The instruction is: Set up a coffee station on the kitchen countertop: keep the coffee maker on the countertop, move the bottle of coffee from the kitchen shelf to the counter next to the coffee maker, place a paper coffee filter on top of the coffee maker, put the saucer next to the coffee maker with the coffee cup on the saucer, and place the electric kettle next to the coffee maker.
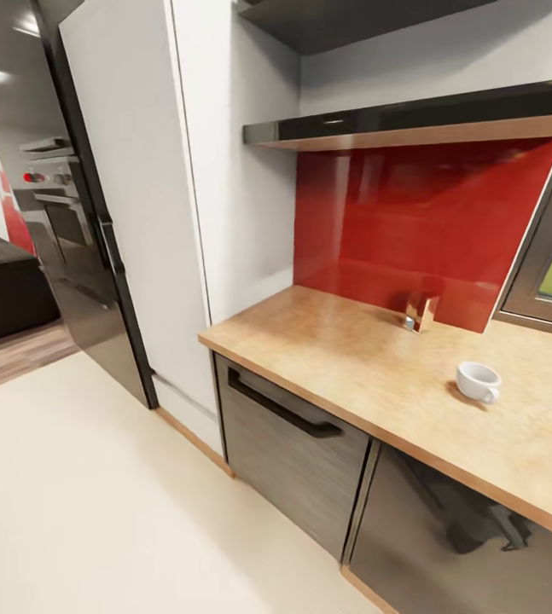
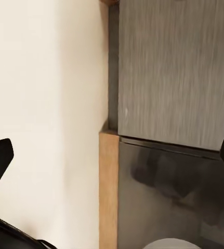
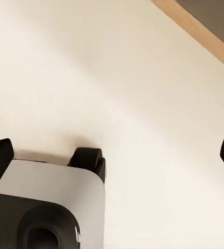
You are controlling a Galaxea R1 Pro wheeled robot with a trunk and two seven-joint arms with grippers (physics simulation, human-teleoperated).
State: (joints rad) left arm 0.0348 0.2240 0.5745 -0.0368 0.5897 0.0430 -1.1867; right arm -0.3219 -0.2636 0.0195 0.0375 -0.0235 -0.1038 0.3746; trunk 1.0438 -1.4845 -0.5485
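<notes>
While both grippers, left [image 2: 112,155] and right [image 3: 112,153], hang spread above the floor, the coffee cup [image 1: 478,380] sits right of centre on the kitchen countertop [image 1: 352,358].

Bright even light, glossy glare on red backsplash [image 1: 412,222], soft render, tilted view

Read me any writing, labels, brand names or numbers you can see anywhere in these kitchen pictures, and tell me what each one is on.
No readable text in any view.
The coffee cup on the kitchen countertop: plain white, no print.
The small shiny object by the red backsplash: no legible marking, too small to tell.
The oven far left: red knobs, any lettering too blurred to read.
The cabinet fronts and floor: bare.
</notes>
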